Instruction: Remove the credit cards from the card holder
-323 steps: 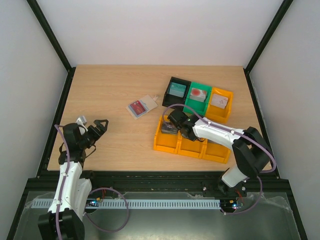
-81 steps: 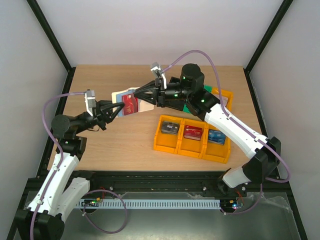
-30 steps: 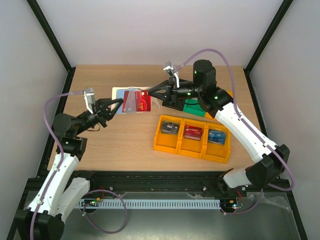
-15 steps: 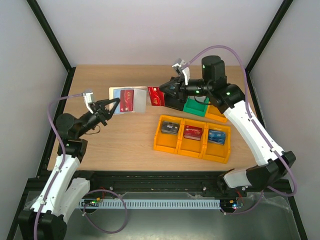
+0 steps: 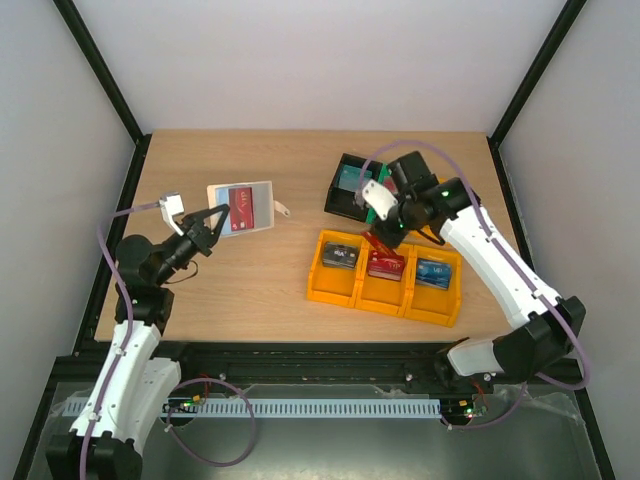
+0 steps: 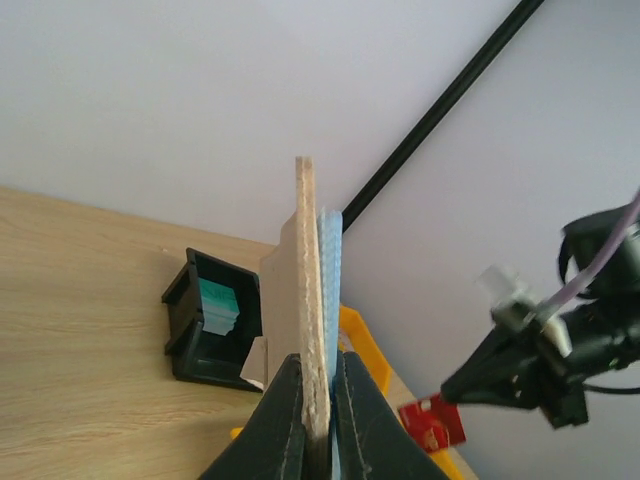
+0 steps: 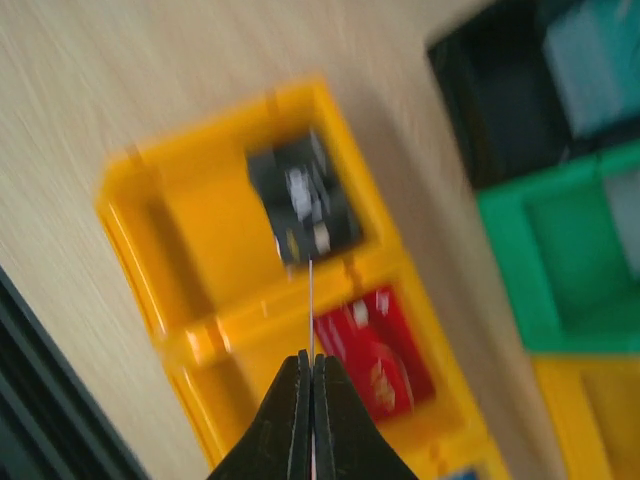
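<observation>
A freed red card point(image 6: 432, 424) is pinched in the right gripper point(image 5: 380, 238) over the yellow bins point(image 5: 330, 290), while a second red card point(image 5: 238, 196) sits in the card holder point(image 5: 258, 212), so the task looks partly done. The left gripper point(image 5: 216, 214) is clamped on the holder, at 9 o'clock from the right gripper, well apart.

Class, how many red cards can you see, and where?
3. A red card sits in the wallet; another card is in the right gripper; a third card lies in the middle yellow bin. Others may be hidden.
</observation>
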### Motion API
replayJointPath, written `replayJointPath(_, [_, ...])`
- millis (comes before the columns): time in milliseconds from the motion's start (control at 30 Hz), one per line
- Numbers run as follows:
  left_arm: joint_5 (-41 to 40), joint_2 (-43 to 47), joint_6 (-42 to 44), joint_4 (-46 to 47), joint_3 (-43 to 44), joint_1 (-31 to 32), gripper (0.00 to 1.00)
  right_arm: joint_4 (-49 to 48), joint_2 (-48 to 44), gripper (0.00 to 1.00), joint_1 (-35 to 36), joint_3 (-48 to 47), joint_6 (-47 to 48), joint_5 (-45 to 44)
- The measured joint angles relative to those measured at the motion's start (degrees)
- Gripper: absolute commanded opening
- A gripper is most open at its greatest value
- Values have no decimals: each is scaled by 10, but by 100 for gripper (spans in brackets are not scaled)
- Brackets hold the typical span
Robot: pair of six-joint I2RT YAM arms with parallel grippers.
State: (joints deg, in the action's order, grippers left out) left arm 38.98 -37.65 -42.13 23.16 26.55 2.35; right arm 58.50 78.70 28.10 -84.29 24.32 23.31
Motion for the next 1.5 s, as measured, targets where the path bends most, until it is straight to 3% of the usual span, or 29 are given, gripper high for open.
replayJointPath(267, [-6,16,7,-9,-11,-1,2,86,5,2,5,104,59,-119])
replayJointPath(767, [-11,21,10,-15,-16,-5,2,74,129,1,83,67,131,-222])
replayJointPath(1500, [-11,24,15,-19,-21,-14,2,21,163,2,82,91,223,-231])
